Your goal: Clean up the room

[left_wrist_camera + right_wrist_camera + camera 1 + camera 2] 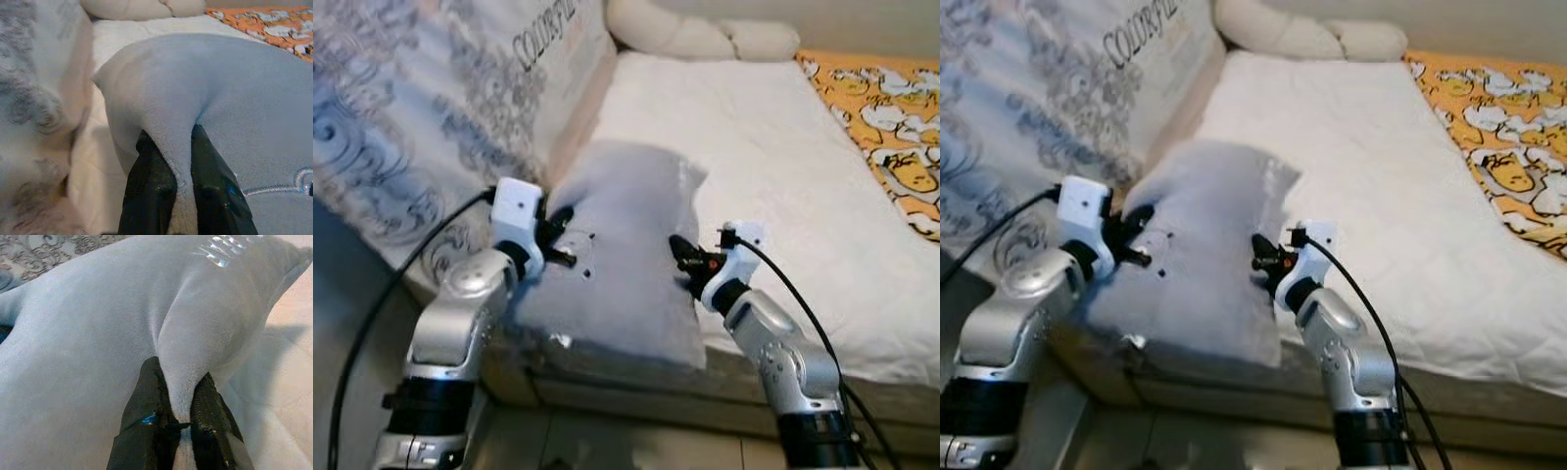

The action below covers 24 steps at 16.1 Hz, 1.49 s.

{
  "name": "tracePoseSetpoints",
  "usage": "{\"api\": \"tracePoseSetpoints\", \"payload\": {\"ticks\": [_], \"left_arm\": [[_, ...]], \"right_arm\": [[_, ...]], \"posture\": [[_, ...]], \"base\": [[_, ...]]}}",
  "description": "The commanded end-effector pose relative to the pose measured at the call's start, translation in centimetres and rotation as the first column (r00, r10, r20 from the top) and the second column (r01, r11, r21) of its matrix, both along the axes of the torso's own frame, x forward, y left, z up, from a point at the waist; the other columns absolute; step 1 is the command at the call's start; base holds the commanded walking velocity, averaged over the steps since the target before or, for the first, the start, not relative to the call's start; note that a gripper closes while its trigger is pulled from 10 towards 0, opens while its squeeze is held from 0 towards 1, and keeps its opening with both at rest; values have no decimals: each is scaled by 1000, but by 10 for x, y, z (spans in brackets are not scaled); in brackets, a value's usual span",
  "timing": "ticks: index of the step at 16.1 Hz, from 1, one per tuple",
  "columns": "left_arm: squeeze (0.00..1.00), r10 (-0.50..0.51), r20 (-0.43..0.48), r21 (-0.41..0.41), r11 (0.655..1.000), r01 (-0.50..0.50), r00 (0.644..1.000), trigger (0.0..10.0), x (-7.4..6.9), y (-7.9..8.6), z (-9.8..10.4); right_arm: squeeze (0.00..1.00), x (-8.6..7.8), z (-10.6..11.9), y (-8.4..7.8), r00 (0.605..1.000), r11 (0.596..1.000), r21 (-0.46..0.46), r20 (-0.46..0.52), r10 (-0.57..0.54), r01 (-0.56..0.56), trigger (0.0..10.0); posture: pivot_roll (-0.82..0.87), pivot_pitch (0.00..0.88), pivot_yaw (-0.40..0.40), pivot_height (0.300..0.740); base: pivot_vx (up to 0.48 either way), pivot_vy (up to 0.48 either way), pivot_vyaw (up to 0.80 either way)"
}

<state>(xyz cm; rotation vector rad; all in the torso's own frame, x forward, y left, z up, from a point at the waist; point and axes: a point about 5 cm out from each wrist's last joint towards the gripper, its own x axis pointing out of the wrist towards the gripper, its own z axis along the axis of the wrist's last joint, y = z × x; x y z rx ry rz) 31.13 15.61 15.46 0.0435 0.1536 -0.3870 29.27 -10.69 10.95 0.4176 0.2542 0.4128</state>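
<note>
White quilted bed [773, 147] takes up most of the room ahead, running away from the robot. Large patterned grey-white cushion [440, 108] with printed lettering leans along the bed's left side. Orange cartoon-print blanket [891, 137] covers the far right of the bed. Cream bolster pillow [705, 37] lies across the head end.

Grey pillow [622, 264] is held up over the near left corner of the bed, its front edge overhanging the mattress edge, its left side close against the patterned cushion. Both arms are on it.

Left gripper [560, 245] is at the pillow's left edge; the left wrist view shows what the head views blur: both black fingers [149, 181] narrowed onto a pinched ridge of grey fabric, with a bit of stitched embroidery [274, 183] nearby on the cover.

Right gripper [685, 259] is at the pillow's right edge; the right wrist view shows its fingers [146, 416] clamped on a raised fold, plus a shiny sequin-like patch [220, 249] near the pillow's far corner.

Black cables [372, 313] trail from both wrists.
</note>
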Motion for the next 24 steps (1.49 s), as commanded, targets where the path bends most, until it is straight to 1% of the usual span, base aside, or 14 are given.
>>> {"api": "tracePoseSetpoints", "payload": {"ticks": [1,7,11,16,21,24], "left_arm": [[0,-27,50,-1,1000,27,998,10000,1,-9,10],[0,-23,50,5,1000,22,999,10000,4,-3,12],[0,-19,53,14,1000,18,998,10000,5,1,14],[0,-26,52,19,1000,25,998,10000,6,1,14],[0,-24,51,22,999,23,998,10000,5,0,13],[0,-28,46,28,999,27,999,10000,5,0,11]], "right_arm": [[0,2,1,-14,999,999,-25,15,-46,47,10000],[0,4,0,-13,1000,999,-48,21,-18,19,10000],[0,7,-2,-9,1000,999,-50,23,5,-4,10000],[0,7,-3,-5,999,999,-46,31,12,-11,10000],[0,7,-5,-6,999,999,-50,29,16,-15,10000],[0,7,-8,-5,1000,999,-48,26,11,-10,10000]], "posture": [[-24,0,-8,740],[-25,0,-4,740],[-23,0,-3,740],[-27,0,4,740],[-14,0,-11,740],[-23,0,-2,740]], "base": [[337,0,0],[347,0,0],[354,0,0],[352,0,0],[355,0,0],[352,0,0]]}}
